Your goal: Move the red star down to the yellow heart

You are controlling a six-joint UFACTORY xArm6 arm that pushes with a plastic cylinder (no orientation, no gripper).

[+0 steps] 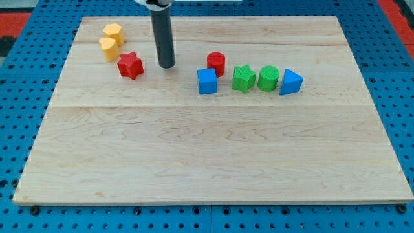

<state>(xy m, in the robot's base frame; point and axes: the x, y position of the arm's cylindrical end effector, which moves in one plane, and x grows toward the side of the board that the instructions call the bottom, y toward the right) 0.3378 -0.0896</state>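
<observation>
The red star [130, 65] lies near the board's upper left. Two yellow blocks sit just to its upper left, touching each other: one [108, 48] right beside the star, the other [114, 32] above it. The one right beside the star is the heart. My tip [167, 66] stands on the board a short way to the right of the red star, at about the star's height and not touching it.
A row of blocks lies right of the tip: a red cylinder [216, 63], a blue cube [207, 81], a green star [243, 78], a green cylinder [268, 78] and a blue triangular block [290, 82]. The wooden board [207, 162] rests on a blue pegboard.
</observation>
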